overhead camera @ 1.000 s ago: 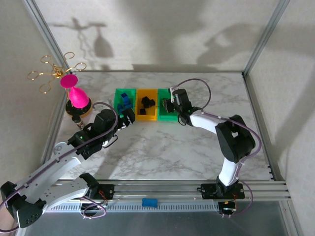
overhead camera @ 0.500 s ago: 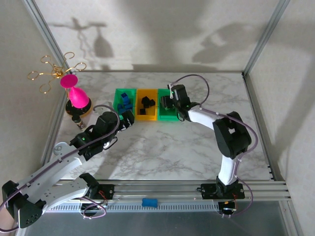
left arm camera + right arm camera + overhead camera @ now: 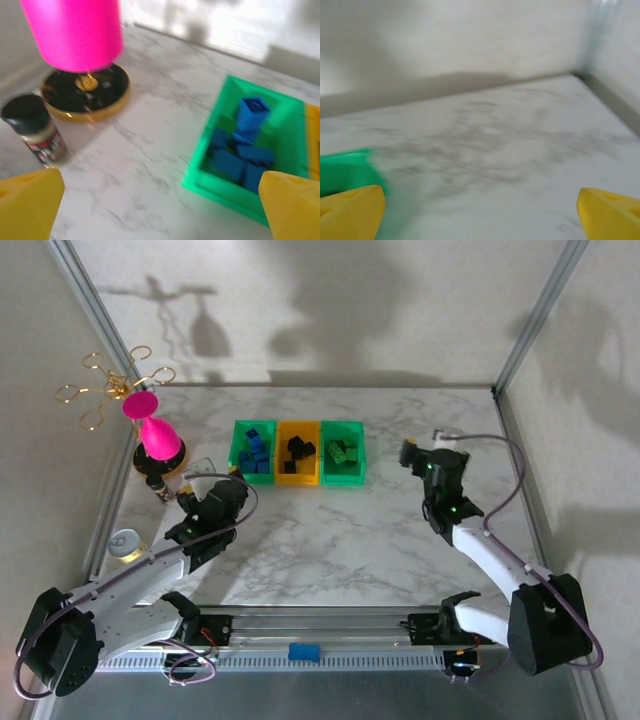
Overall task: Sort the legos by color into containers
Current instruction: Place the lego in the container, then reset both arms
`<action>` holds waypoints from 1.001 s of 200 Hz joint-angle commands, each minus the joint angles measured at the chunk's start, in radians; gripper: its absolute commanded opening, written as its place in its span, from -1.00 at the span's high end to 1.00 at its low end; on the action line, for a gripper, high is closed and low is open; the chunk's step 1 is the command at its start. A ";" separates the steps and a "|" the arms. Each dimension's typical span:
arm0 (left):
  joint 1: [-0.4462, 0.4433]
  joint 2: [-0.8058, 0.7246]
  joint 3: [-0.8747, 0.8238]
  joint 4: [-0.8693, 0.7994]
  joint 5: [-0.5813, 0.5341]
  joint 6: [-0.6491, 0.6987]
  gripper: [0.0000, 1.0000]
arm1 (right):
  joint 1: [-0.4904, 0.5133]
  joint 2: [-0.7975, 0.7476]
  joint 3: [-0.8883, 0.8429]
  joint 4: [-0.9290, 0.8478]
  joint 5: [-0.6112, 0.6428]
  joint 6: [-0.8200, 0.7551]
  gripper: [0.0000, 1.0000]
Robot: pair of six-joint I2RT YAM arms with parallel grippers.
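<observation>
Found the right gripper [image 3: 480, 212] spread wide and empty along the bottom of its wrist view, and the left gripper [image 3: 160, 205] the same. Saw the legos [image 3: 296, 449] lying sorted by color inside the containers [image 3: 299, 481], upper centre of the top view.

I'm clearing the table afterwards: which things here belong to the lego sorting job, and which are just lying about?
Part of the job:
- blue legos, black legos, green legos
- left green bin, orange bin, right green bin

Just lying about:
- pink goblet
- black-capped jar
- gold wire stand
</observation>
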 commanded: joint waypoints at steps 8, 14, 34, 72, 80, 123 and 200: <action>0.175 0.028 -0.118 0.405 0.006 0.195 -0.99 | -0.110 -0.023 -0.186 0.228 0.184 0.001 -0.97; 0.210 0.029 -0.157 0.483 0.057 0.211 -0.99 | -0.134 -0.006 -0.213 0.282 0.185 -0.015 -0.97; 0.287 0.040 -0.332 0.870 0.239 0.296 -0.99 | -0.220 0.056 -0.274 0.443 0.059 -0.033 -0.97; 0.353 0.223 -0.371 1.127 0.368 0.390 -0.99 | -0.259 0.211 -0.355 0.783 -0.170 -0.102 -0.97; 0.364 0.274 -0.398 1.242 0.412 0.403 -0.99 | -0.259 0.252 -0.369 0.859 -0.212 -0.128 -0.97; 0.405 0.516 -0.389 1.419 0.561 0.399 -0.99 | -0.255 0.407 -0.349 0.975 -0.358 -0.190 -0.98; 0.457 0.525 -0.273 1.208 0.606 0.356 -0.99 | -0.270 0.408 -0.342 0.945 -0.372 -0.179 -0.98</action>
